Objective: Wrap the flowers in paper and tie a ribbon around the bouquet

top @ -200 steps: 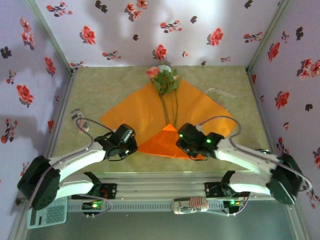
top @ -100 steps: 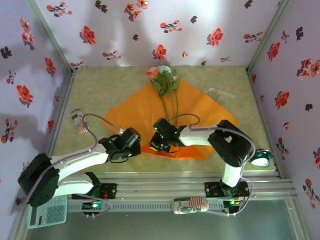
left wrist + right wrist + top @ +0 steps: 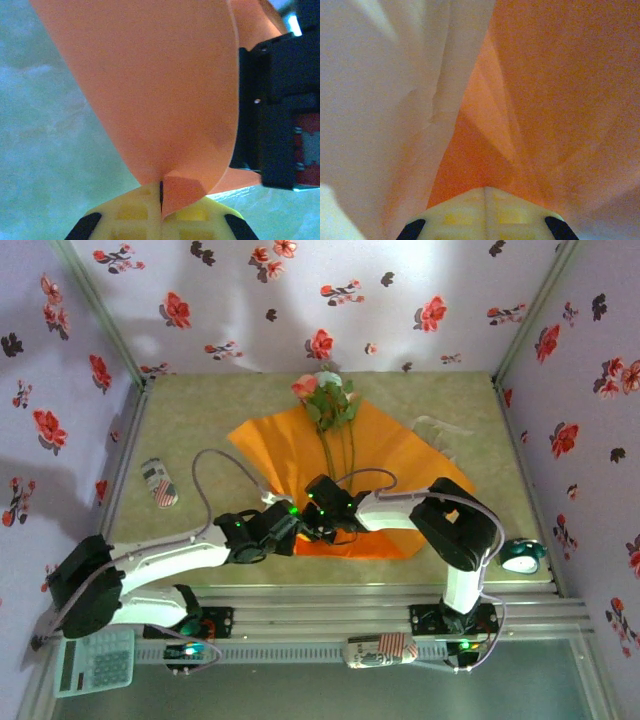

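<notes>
The flowers (image 3: 326,396) lie down the middle of the orange paper (image 3: 405,458), blooms toward the far wall. The sheet's left side is lifted and folded in toward the stems. My left gripper (image 3: 289,523) is shut on a corner of the paper (image 3: 165,90), pinched between its yellow pads (image 3: 161,189). My right gripper (image 3: 313,524) sits right beside it at the sheet's near end. In the right wrist view its jaws (image 3: 485,191) are closed with folds of paper (image 3: 560,90) converging at the tip. The whitish ribbon (image 3: 440,426) lies on the table just right of the paper.
A striped can (image 3: 158,483) lies at the left of the table. A teal round object (image 3: 520,556) sits at the right front. A calculator (image 3: 95,665) and another striped can (image 3: 380,648) lie below the arm bases. Papered walls close in three sides.
The right arm swung from the right side to the paper's near middle and shut. The left gripper moved right toward it, pulling the paper's left side over.
</notes>
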### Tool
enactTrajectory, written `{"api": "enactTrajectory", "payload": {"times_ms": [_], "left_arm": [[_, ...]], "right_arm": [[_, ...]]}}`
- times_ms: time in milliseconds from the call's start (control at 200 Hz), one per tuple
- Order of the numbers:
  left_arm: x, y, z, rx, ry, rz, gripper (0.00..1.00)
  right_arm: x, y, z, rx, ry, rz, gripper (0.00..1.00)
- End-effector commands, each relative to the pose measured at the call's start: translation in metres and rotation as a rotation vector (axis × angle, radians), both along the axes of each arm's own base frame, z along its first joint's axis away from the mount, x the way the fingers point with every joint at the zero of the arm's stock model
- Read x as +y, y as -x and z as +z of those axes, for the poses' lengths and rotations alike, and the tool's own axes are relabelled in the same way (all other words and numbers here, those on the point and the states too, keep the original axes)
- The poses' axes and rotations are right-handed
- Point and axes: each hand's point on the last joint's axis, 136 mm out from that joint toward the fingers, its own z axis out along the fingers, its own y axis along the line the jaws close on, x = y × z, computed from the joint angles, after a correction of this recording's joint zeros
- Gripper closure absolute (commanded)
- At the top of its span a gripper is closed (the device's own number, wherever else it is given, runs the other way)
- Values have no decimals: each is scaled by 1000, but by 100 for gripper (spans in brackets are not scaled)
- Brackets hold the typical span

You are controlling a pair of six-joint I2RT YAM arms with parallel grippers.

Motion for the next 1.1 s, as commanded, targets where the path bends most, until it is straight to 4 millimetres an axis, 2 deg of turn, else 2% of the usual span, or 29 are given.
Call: {"api": "enactTrajectory", "payload": {"times_ms": [0,215,435,540,705,770,840,975,1035,1100], "left_arm": [[3,-3,6,-58,-96,-75,100],[-8,-8,21,-101,-130,-155,100],[-17,-3,15,-109,-181,-243,100],[-22,-3,14,-119,-204,-282,100],[-37,-7,16,-144,-238,-360,100],[-43,-7,15,-152,-253,-391,100],[-48,-8,14,-157,-268,-418,100],[-54,-9,13,-163,-278,-443,100],[-57,-8,13,-163,-281,-454,100],[-58,-7,11,-162,-285,-461,100]], "right_arm": [[-13,9,-10,26,82,17,100],[-11,6,10,-6,68,37,98],[-8,-8,43,-54,-7,-6,91],[-26,-19,60,-88,8,-55,85],[-76,-37,74,-154,63,-161,77],[-93,-46,84,-203,53,-189,71],[-106,-56,102,-291,41,-192,59],[-118,-69,135,-422,-6,-187,41],[-114,-72,148,-469,-53,-175,35],[-108,-75,149,-465,-83,-158,32]]}}
